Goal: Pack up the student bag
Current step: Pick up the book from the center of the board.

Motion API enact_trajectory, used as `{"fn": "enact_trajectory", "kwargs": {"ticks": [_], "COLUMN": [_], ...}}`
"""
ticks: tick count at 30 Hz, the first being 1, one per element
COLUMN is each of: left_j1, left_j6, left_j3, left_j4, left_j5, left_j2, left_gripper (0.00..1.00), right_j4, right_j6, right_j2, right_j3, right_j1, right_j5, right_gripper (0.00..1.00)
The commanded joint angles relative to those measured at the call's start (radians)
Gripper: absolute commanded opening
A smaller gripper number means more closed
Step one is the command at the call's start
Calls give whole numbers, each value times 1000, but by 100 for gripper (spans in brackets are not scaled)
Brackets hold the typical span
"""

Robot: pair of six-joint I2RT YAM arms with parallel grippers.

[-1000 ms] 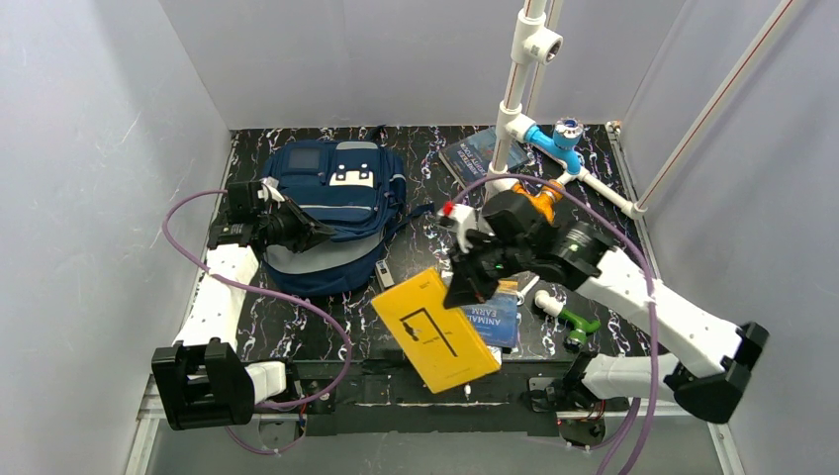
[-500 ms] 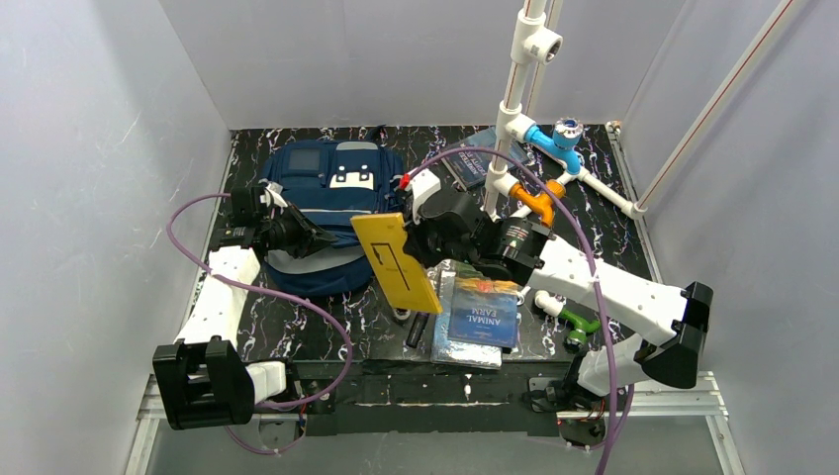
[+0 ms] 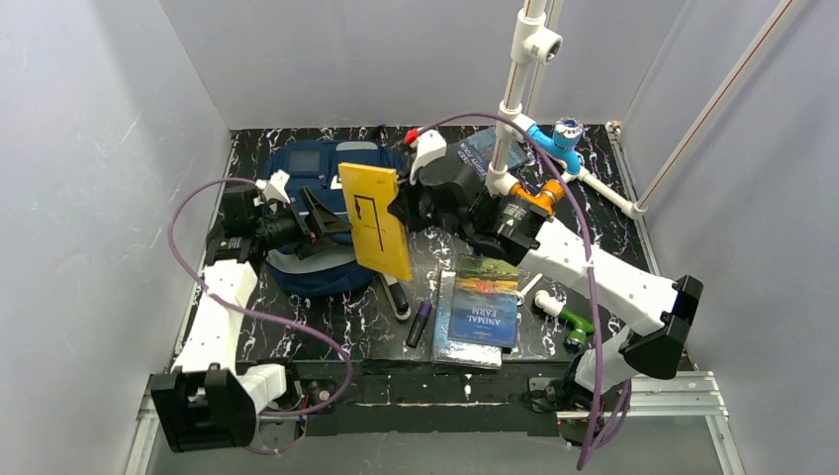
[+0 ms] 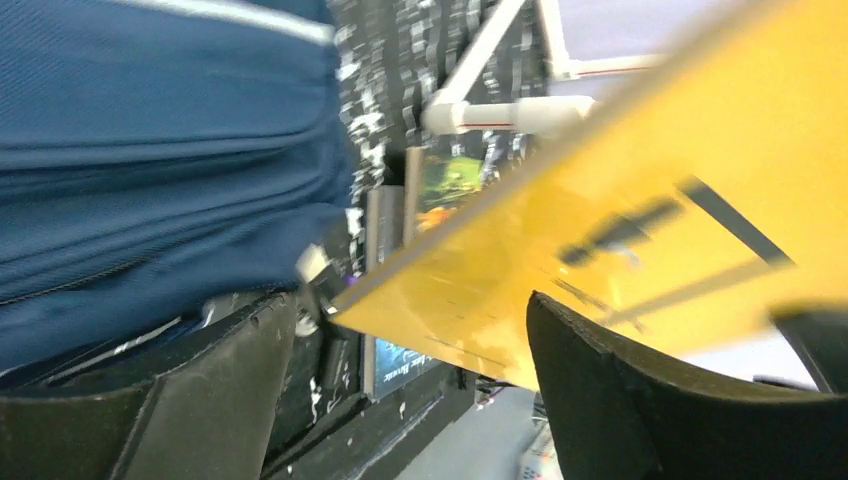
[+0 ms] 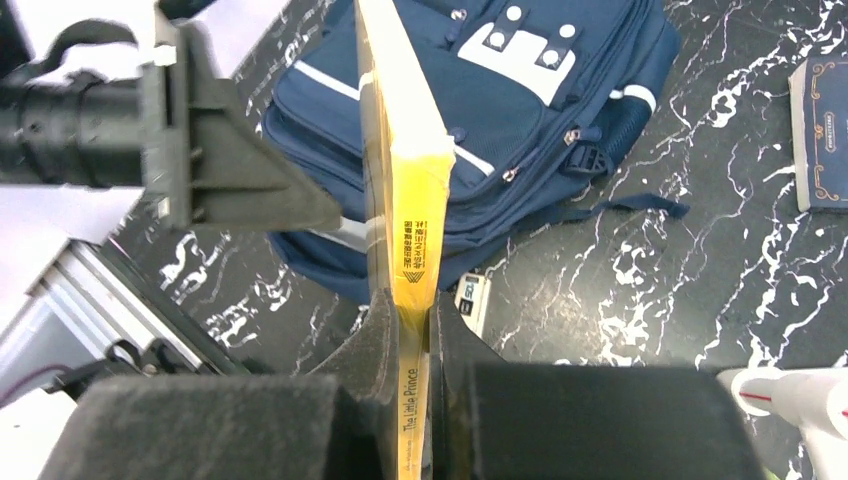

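Nearest me, a blue Animal Farm book (image 3: 485, 309) is lying flat on another book on the marbled black worktop (image 3: 361, 322), with a purple marker (image 3: 419, 324) just beside it on its left. Further in, my right end effector (image 5: 408, 312) is clenching a yellow book (image 5: 415, 190) by its edge and holding it upright in the air, over the right side of the student bag (image 5: 520, 90). My left end effector (image 3: 322, 226) is sitting released, fingers spread wide, facing the yellow cover from the opposite side; I cannot tell whether it is touching. The bag is lying at the far left of the worktop, front pockets up. Beyond it, a dark book (image 5: 822, 130) is resting near the white pipes (image 3: 521, 59).
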Motion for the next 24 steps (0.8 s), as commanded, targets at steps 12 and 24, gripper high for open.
{"fn": "enact_trajectory", "kwargs": {"ticks": [12,24], "left_j1": [-35,-162], "left_j6": [7,-119], "left_j3": [91,72], "left_j4": [363,433], "left_j5": [337,422], "left_j2": [-140,-275], "left_gripper": [98,97], "right_j4": [159,284], "right_j6": [94,159], "right_j2": [-199,-322], "right_j3": [-46,-145], "right_j1": [-157,-194], "right_j5": [-538,-669], "right_gripper": [1,1]}}
